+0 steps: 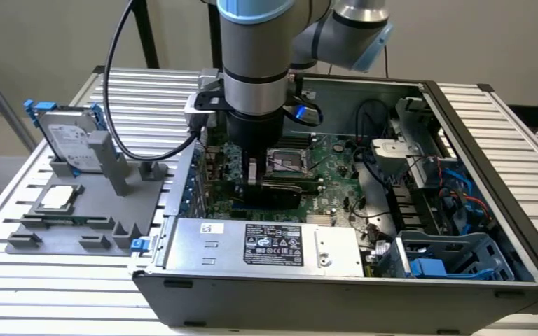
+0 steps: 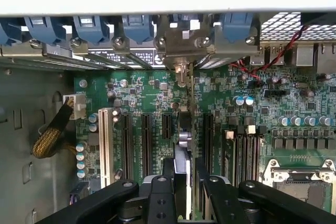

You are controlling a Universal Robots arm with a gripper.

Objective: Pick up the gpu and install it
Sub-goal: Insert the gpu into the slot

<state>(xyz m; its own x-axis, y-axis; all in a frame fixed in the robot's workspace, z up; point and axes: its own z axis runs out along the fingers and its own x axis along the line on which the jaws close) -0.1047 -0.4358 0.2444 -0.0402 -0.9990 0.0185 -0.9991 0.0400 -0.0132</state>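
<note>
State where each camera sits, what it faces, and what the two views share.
Exterior view: off the arm, raised, looking down into the open computer case; the arm and end effector reach in.
Wrist view: on the wrist, facing the motherboard; end effector holds the gpu edge-on.
Shared: motherboard, gpu, end effector.

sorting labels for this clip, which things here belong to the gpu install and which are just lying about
In the job:
- thin flat gpu card with black cooler, held edge-on by the gripper
- large green motherboard
- open grey metal computer case

Lying about:
- silver hard drive with blue rails
- grey plastic fixture tray
</note>
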